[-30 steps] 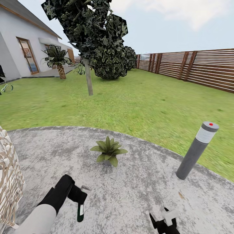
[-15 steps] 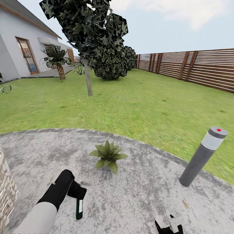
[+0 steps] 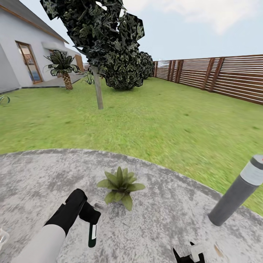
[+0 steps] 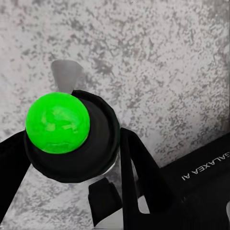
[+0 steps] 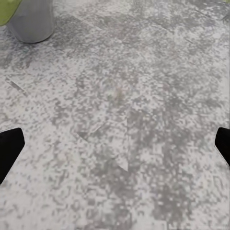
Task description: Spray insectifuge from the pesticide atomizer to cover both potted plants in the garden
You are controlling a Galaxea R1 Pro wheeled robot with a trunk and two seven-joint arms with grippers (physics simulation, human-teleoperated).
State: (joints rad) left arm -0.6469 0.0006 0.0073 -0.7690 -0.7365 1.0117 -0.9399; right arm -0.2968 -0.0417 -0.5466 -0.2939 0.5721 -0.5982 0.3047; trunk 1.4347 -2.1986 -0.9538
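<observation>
Across the last second the whole head view has shifted: the grey bollard (image 3: 237, 193) has slid toward the right edge and lower in the picture, the potted plant (image 3: 120, 182) sits lower in the view, and the woven object that stood at the left edge is almost out of view. The shift is uniform, so it indicates movement of the camera and base, not of the objects. The robot appears to be closing on the plant.

The left gripper (image 3: 91, 223) holds the pesticide atomizer (image 3: 92, 233). In the left wrist view the fingers (image 4: 139, 167) are pressed against the dark body of the atomizer, whose green cap (image 4: 57, 122) faces the camera, with a pale nozzle (image 4: 65, 74) projecting beyond it. The atomizer hangs just beside the plant, on the side nearer the robot, above the grey speckled paving (image 3: 164, 215).

The right gripper (image 3: 188, 255) sits at the lower edge of the head view, well apart from the plant. Its fingertips (image 5: 9, 146) are spread wide over bare paving and hold nothing.

Judgement: the pick-up step is complete and the approach to the first plant is nearly finished. One plant is in view on the paving. Spraying should require the nozzle to be aimed at the leaves.
</observation>
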